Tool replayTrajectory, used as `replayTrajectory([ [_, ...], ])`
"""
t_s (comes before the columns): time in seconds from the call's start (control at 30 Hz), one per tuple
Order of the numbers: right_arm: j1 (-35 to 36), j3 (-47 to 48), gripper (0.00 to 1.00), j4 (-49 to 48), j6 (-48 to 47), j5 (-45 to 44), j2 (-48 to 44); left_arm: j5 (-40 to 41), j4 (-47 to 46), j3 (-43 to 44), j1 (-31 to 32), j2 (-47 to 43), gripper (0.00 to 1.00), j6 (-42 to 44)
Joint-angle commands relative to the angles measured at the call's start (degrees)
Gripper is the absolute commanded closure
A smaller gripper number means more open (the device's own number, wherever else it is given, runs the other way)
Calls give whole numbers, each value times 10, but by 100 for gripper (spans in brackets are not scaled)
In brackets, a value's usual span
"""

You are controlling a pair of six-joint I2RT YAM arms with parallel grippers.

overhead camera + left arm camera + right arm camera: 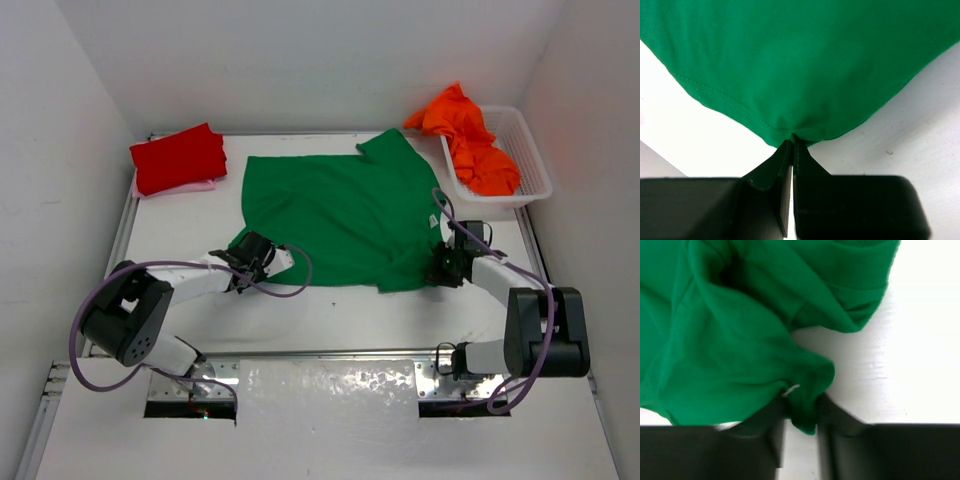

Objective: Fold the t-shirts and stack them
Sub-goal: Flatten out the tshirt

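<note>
A white worktop (330, 310) carries everything. The green t-shirt (340, 215) is the largest thing on it, spread mostly flat across the middle with one sleeve pointing to the far side and its right edge rumpled into folds.

The two arms reach in from the near edge, one to each near corner of that shirt. At the far right stands a white mesh basket (532, 170), and the orange t-shirt (478, 148) lies crumpled in it, partly spilling over its far left rim. At the far left corner the red t-shirt (178, 157) lies folded on top of the light pink t-shirt (192, 187), of which only a thin edge shows at the near side.

The left fingers (250, 243) are pressed fully together on the near left hem corner of the green t-shirt, the cloth drawn to a point at their tips. The right fingers (441, 262) stand partly closed with a bunched fold of the shirt's right edge filling the gap and touching both. A small white tag shows at that fold in the right wrist view.
</note>
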State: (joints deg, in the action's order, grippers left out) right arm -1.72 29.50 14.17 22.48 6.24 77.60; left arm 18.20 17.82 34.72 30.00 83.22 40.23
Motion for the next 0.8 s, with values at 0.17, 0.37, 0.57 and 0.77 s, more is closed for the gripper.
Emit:
replayTrajectory([
  [0.17,4,1,100,-13,-8,-4,-13,11,-5,0,-2,-22,100,-5],
  [0.37,3,35,100,29,-25,-3,-42,25,-10,4,-4,-28,100,-15],
  [0.57,2,247,100,85,-47,27,0,51,-29,131,-40,-27,100,-14],
  [0.77,-7,989,100,288,-50,34,292,103,-5,588,-135,90,100,-50],
])
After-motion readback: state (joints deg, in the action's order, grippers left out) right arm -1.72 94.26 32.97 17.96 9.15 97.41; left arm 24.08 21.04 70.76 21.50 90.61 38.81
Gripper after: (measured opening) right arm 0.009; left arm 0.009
